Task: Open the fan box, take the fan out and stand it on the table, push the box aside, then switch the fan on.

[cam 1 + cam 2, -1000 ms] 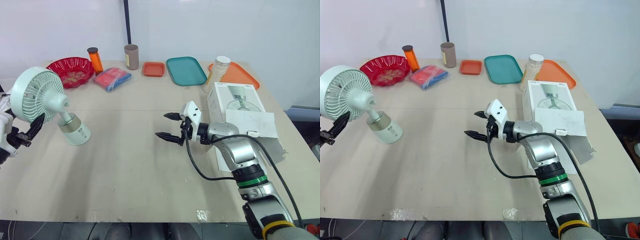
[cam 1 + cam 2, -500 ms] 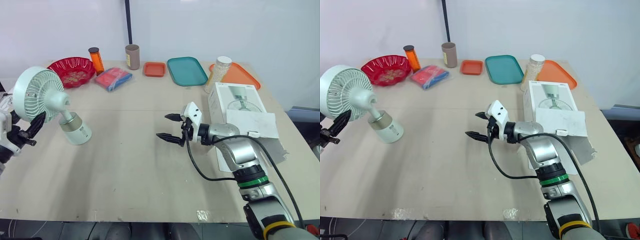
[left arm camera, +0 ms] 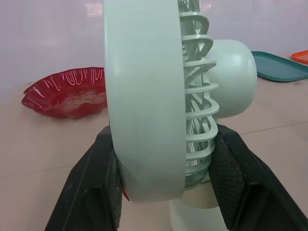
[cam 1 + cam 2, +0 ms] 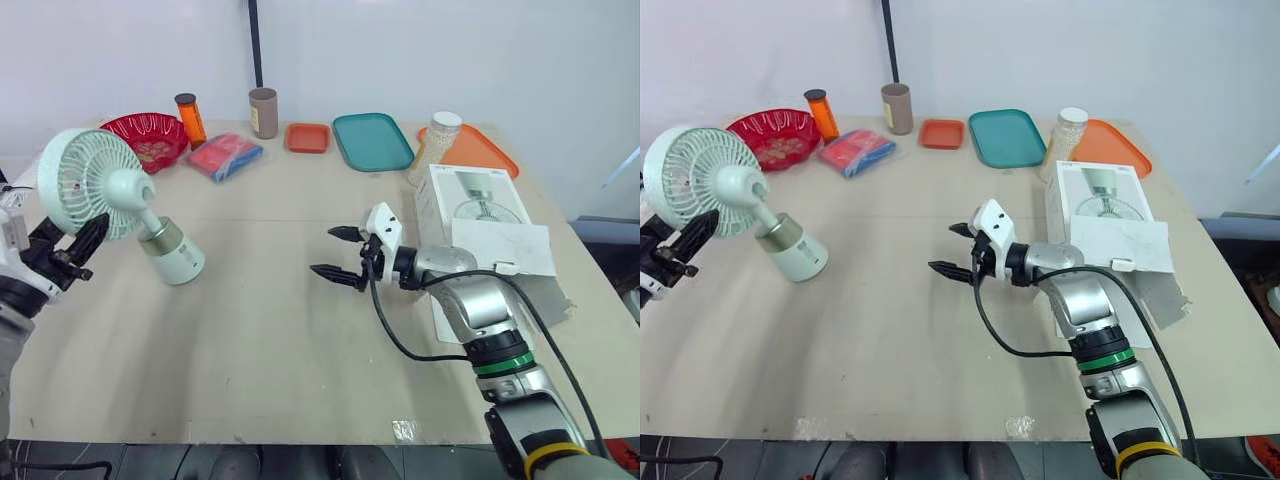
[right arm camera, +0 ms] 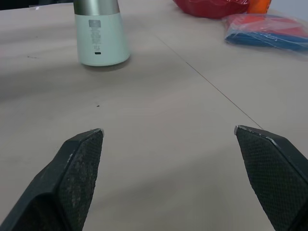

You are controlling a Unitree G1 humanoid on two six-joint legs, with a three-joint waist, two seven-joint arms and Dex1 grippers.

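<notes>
- The fan (image 4: 100,185) is out of its box, over the left part of the tabletop (image 4: 260,330) near the left edge. It is tilted, head up and outward, with its pale base (image 5: 101,43) low by the surface (whether the base actually rests there is hard to tell).
- The left hand (image 3: 164,134) is clamped on the fan's round grille, one black finger on each face of it.
- The right hand (image 4: 322,251) hovers over the middle of the tabletop. Its two fingers are spread wide with nothing between them, pointing toward the fan and well apart from it.
- The fan box (image 4: 475,205) lies flat by the right edge, its printed fan picture facing up. A white flap (image 4: 500,250) is folded out at the near end, and the box's inside cannot be seen.
- Along the far edge, from the left corner:
  - a red bowl (image 4: 170,125) with a pale pattern on its bottom
  - an orange bottle (image 4: 190,120) with a dark cap
  - a red and blue packet (image 4: 225,158) just in front of the bottle
  - a tan cup (image 4: 264,113)
  - a small orange tray (image 4: 307,138)
  - a teal tray (image 4: 373,141)
- A jar (image 4: 435,148) filled with pale grains stands just behind the fan box, beside a large orange tray (image 4: 490,150) at the far right corner.
</notes>
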